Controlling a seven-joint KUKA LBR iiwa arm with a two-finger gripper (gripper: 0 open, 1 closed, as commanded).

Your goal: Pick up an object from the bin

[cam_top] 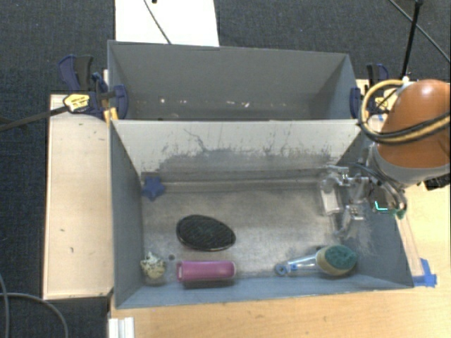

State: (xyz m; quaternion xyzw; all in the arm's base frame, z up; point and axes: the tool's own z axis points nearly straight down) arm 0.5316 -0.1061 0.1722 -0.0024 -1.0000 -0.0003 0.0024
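Note:
My gripper hangs at the bin's right side, low over the floor. Just below it in the view, in the front right corner, lies a dish brush with a round green head and a pale blue handle pointing left. Nothing shows in the gripper. A black oval brush lies left of centre, well away from it.
A pink cylinder lies along the front wall, with a small crumpled beige thing in the front left corner. A small blue piece sits at the left wall. The arm with its orange cover comes in over the right rim.

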